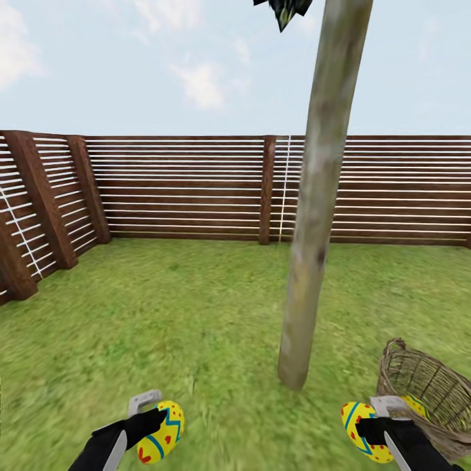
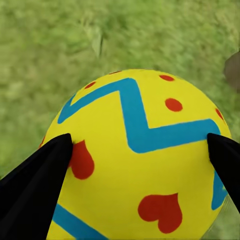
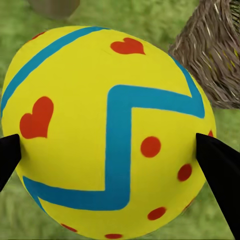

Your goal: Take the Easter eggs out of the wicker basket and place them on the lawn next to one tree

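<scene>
1. Left end effector (image 1: 157, 418): I see its black fingers pinching a yellow Easter egg (image 1: 161, 432) low in the head view, over the lawn (image 1: 196, 307). The egg's long axis tilts, its narrower end up and toward the tree trunk.
2. In the left wrist view, the black fingertips (image 2: 45, 170) press on opposite flanks of this left egg (image 2: 140, 160). Its shell is smooth and glossy, with a blue zigzag band, red dots and red hearts.
3. Right end effector (image 1: 366, 418): its fingers are clamped on a second egg (image 1: 358, 432), just beside the wicker basket (image 1: 425, 386). This egg's long axis also leans, its upper end toward the trunk.
4. The right wrist view shows the right egg (image 3: 107, 130), the same rounded ovoid with a stepped blue band, with a black fingertip (image 3: 220, 170) at each side.
5. The basket is brown woven wicker, round, and stands on the grass at my right. Part of a yellow patterned shape (image 1: 415, 405) shows inside it, behind the right end effector; I take it for a third egg.
6. The tree (image 1: 317, 216) is a pale grey-green, mottled, bare trunk, leaning slightly, rooted between the two held eggs and further ahead.
7. The lawn is mottled green grass; a brown horizontal-slat wooden fence (image 1: 176, 190) closes the garden behind.
</scene>
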